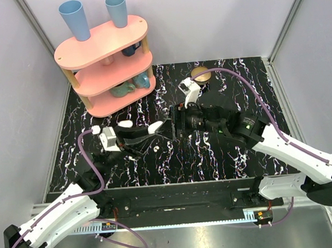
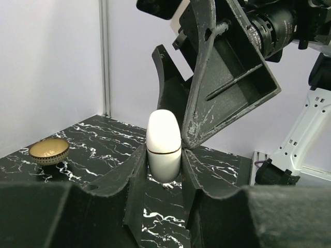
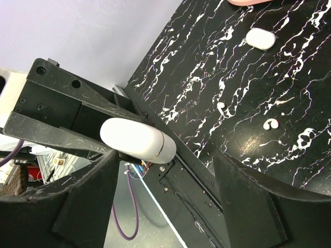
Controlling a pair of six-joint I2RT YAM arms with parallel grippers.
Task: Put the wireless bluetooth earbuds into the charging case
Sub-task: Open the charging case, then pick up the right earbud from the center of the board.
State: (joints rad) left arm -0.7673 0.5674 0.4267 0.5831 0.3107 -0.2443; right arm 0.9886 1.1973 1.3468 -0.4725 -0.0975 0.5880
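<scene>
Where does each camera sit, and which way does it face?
Top external: above and behind the bases, looking down on the table; both arms show.
Left wrist: on the left arm, looking along the left gripper, shut on the charging case, toward the right gripper.
Right wrist: looking along its open fingers at the case and the table below.
Shared: all three show the case.

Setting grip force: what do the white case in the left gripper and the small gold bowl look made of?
The charging case looks like glossy white plastic: smooth, soft highlights, a thin dark seam round it. The bowl looks like gold-finished metal, perhaps painted plastic: shiny inside, textured outer wall.
</scene>
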